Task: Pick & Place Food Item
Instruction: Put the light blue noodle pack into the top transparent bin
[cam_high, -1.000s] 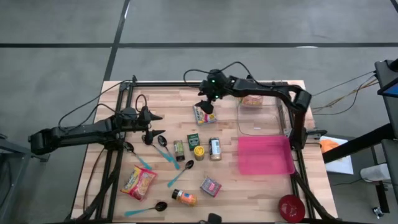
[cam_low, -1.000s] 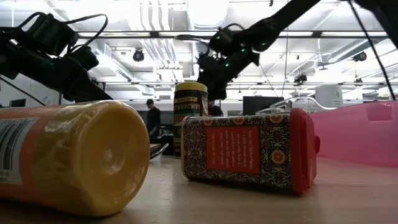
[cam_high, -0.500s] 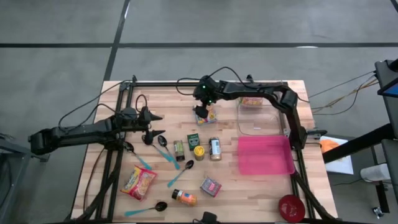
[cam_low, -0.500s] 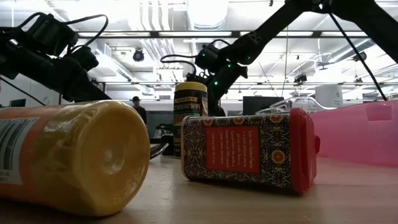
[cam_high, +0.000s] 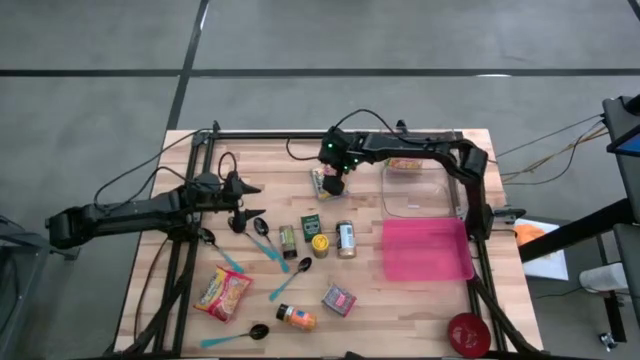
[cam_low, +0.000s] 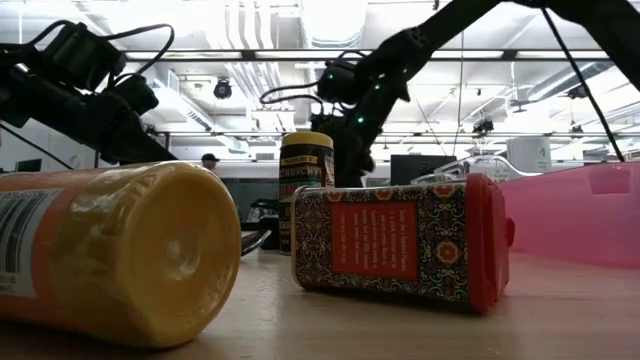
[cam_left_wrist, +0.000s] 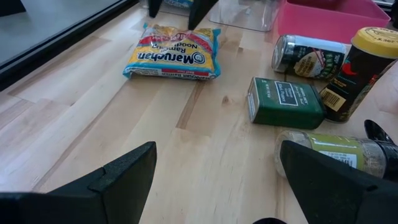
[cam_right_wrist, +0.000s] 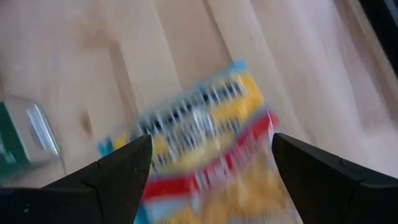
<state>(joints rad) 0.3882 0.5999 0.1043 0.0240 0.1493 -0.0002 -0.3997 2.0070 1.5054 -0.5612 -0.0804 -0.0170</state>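
**Pick phase: noodle packet not yet gripped**

High view: we see the right gripper (cam_high: 333, 180) over the noodle packet (cam_high: 326, 182) near the table's (cam_high: 180, 330) far edge, beside the clear container (cam_high: 415, 190); nothing is lifted.

Low view: the right arm descends behind the jar (cam_low: 306, 190).

Left wrist view: the left gripper (cam_left_wrist: 214, 180) waits, fingers apart, holding nothing.

Right wrist view: open fingers (cam_right_wrist: 118, 171) straddle the packet, unclamped. We judge that grasp, carry and placement remain.
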